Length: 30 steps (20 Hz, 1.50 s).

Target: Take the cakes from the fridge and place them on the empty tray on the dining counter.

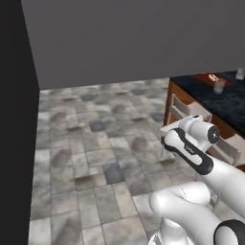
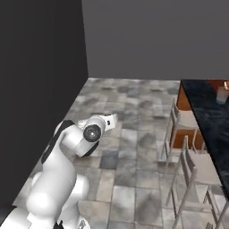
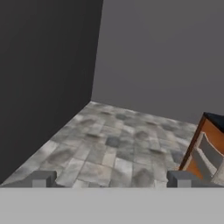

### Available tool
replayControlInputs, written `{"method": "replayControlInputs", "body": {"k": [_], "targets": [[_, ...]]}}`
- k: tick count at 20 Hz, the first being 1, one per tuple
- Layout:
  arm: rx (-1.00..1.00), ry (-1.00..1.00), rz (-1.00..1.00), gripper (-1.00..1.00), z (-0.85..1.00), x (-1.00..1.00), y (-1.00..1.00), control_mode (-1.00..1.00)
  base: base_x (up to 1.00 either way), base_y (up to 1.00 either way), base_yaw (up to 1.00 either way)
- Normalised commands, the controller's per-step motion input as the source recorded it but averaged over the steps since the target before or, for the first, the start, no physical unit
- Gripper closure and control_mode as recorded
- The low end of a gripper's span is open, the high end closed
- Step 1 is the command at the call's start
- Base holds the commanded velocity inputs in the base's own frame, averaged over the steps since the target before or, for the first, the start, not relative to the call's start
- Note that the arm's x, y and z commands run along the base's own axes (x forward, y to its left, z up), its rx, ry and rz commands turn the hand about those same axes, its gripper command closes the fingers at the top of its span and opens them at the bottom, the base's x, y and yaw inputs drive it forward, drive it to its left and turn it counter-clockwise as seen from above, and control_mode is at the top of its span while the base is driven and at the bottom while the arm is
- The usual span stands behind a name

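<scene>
Gripper (image 3: 109, 180): its two tips stood wide apart at the bottom of the hand view, with nothing between them, and pointed over the floor (image 3: 109, 140) toward the room's corner. Arm (image 1: 191, 143): folded close above its base, the elbow raised, short of the counter. Counter (image 1: 225, 103): black marbled top on a wooden base, at the right of both base views, well apart from the gripper; a glass (image 1: 219, 86) stood on the counter's far part. Chairs (image 2: 190, 172): pale, drawn up along the counter's near side. Walls (image 2: 147, 40): plain grey beyond the counter, darker opposite it. Floor: grey stone tiles, bare between the arm and the chairs.
</scene>
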Motion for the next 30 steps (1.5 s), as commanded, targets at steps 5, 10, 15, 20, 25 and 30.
{"method": "replayControlInputs", "body": {"k": [5,10,15,20,25,30], "targets": [[0.00,0.00,0.00,-1.00,0.00,0.00,0.00,1.00,1.00,0.15,-0.07],[0.00,0.00,0.00,-1.00,0.00,0.00,0.00,1.00,1.00,0.11,-0.08],[0.00,0.00,0.00,-1.00,0.00,0.00,0.00,1.00,1.00,0.00,-0.18],[0.00,0.00,0.00,-1.00,0.00,0.00,0.00,1.00,1.00,0.01,-0.25],[0.00,0.00,0.00,-1.00,0.00,0.00,0.00,1.00,1.00,0.03,-0.26],[0.00,0.00,0.00,-1.00,0.00,0.00,0.00,1.00,1.00,0.00,-0.25]]}}
